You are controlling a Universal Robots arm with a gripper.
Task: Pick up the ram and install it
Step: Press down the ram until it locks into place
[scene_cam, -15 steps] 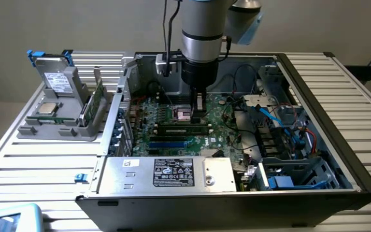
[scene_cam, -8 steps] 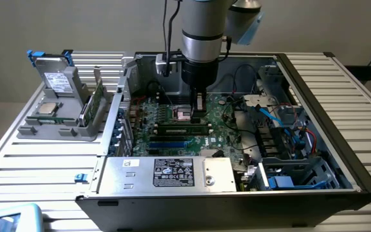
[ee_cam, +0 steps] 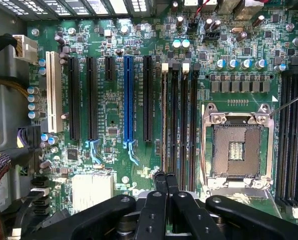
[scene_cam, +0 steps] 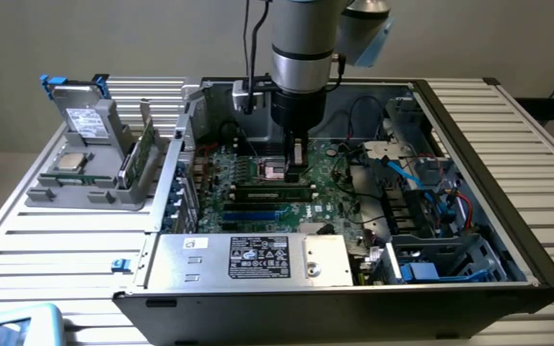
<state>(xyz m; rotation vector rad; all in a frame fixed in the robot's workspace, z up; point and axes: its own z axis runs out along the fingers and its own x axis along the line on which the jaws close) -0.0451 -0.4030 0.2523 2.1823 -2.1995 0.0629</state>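
Observation:
My gripper hangs inside the open computer case, low over the motherboard. Its fingers are pressed together with nothing between them. A ram, long and dark green with black chips, stands in a memory slot just in front of the gripper in the exterior view. From the wrist view it shows edge-on as a thin strip in the first of several parallel slots, with my fingertips over its near end. A second green stick stands upright in the grey holder outside the case.
The open processor socket lies beside the memory slots. Black, blue and white expansion slots fill the board's other side. Cables and a drive cage crowd the exterior view's right. The power supply spans the case front. The holder carries a boxy drive and a processor chip.

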